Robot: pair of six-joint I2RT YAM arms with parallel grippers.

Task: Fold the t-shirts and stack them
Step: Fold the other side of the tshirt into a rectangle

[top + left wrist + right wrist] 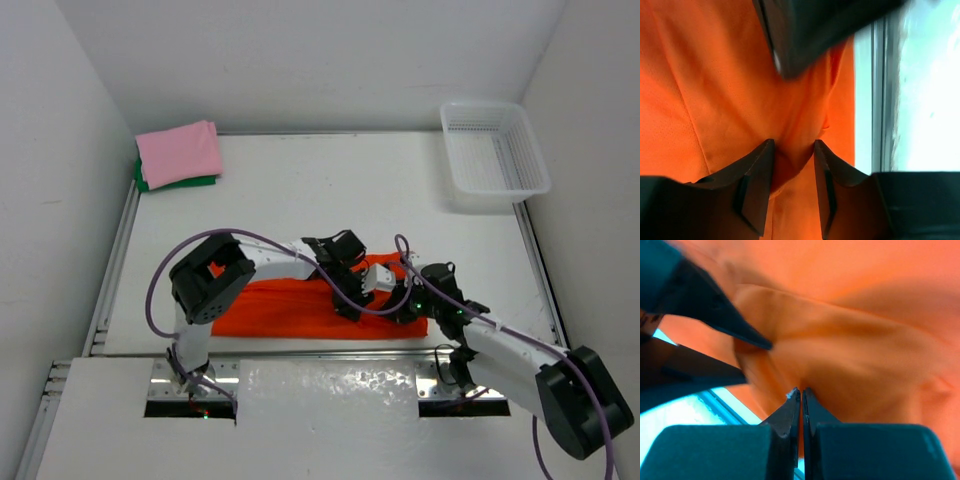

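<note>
Cloth of the orange t-shirt (270,310) lies in a long band on the tabletop (330,190). Its near edge runs just beside the metal rail (330,352).

The left tool (794,145) is down on the band's right part. Its jaws are narrowly apart with a raised ridge of orange cloth between them; whether they pinch it I cannot tell. The right tool (801,390), just beside it, is fully closed on a fold of the same shirt.

In the far left corner the folded pink t-shirt (178,152) lies on the green t-shirt (175,183). A white basket (495,150) fills the far right corner, and white tabletop stretches between them.
</note>
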